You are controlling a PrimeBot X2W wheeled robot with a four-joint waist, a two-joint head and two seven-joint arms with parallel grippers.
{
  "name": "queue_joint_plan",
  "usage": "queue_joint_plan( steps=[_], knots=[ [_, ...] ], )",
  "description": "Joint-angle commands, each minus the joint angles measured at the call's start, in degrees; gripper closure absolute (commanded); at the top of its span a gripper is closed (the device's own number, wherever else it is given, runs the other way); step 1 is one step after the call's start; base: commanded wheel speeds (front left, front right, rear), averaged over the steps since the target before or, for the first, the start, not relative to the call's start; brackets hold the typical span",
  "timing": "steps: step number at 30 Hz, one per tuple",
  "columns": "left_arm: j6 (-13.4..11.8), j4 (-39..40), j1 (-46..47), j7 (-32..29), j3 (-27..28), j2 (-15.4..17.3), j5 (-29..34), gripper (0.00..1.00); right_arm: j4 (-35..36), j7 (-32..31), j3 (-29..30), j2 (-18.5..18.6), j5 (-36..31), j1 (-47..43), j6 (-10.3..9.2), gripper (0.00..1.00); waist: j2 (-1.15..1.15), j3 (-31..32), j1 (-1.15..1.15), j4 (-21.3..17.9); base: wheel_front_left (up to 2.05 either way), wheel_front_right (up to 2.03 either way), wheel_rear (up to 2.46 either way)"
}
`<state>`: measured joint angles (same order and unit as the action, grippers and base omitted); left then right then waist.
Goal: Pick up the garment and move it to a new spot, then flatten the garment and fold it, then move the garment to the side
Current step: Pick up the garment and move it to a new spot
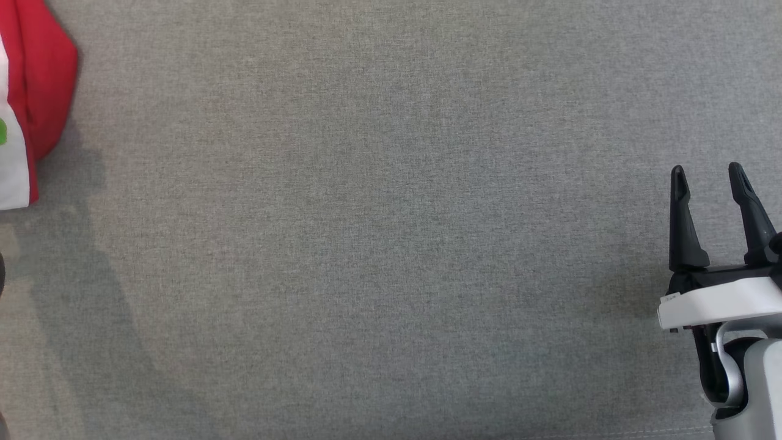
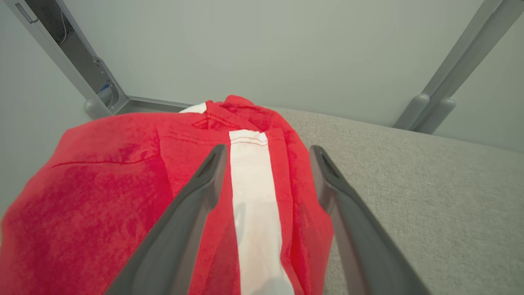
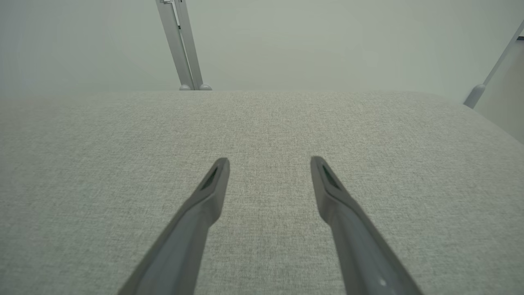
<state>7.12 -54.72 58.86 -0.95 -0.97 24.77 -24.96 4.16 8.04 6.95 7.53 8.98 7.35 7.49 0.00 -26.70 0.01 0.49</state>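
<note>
Lying mostly cropped at the head view's left edge — the garment (image 1: 49, 79).

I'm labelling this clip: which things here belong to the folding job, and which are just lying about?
Job:
- red-and-white garment
- left gripper, open, pointed at the garment
- right gripper, open, away from it

Lying about:
- grey upholstered surface
- metal frame posts

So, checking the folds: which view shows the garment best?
Left wrist view: the red garment and its white stripe lie close by the open left tool. The head view catches an edge at upper left; the right wrist view faces grey surface.
</note>
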Motion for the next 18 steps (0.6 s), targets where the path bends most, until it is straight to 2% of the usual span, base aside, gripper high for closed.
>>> queue_joint_plan(
  steps=[1, 11, 17, 18],
  knots=[
    [0.3, -1.8, 0.9, -1.1, -0.4, 0.4, -0.6, 0.0, 0.6, -0.4, 0.0, 0.2, -0.4, 0.7, 0.0, 0.0, 0.0, -0.3, -0.01, -0.3, 0.0, 0.0, 0.0],
    [0.4, -11.2, 0.7, -6.2, -3.7, -0.3, -3.1, 0.0, 1.9, -1.2, -0.3, 0.5, -0.5, 0.9, 0.0, 0.0, 0.0, -1.5, -0.01, -0.9, 0.0, 0.0, 0.0],
    [0.4, -13.8, 0.8, -9.5, -4.8, -0.3, -5.2, 0.0, 2.4, -1.6, -0.2, 0.4, -0.7, 0.8, 0.0, 0.0, 0.0, -2.0, -0.01, -1.1, 0.0, 0.0, 0.0],
    [0.4, -14.3, 0.9, -10.3, -5.0, -0.3, -5.6, 0.43, 2.5, -1.6, -0.2, 0.3, -0.7, 0.8, 0.0, 0.0, 0.0, -2.0, -0.01, -1.2, 0.0, 0.0, 0.0]
  ],
)
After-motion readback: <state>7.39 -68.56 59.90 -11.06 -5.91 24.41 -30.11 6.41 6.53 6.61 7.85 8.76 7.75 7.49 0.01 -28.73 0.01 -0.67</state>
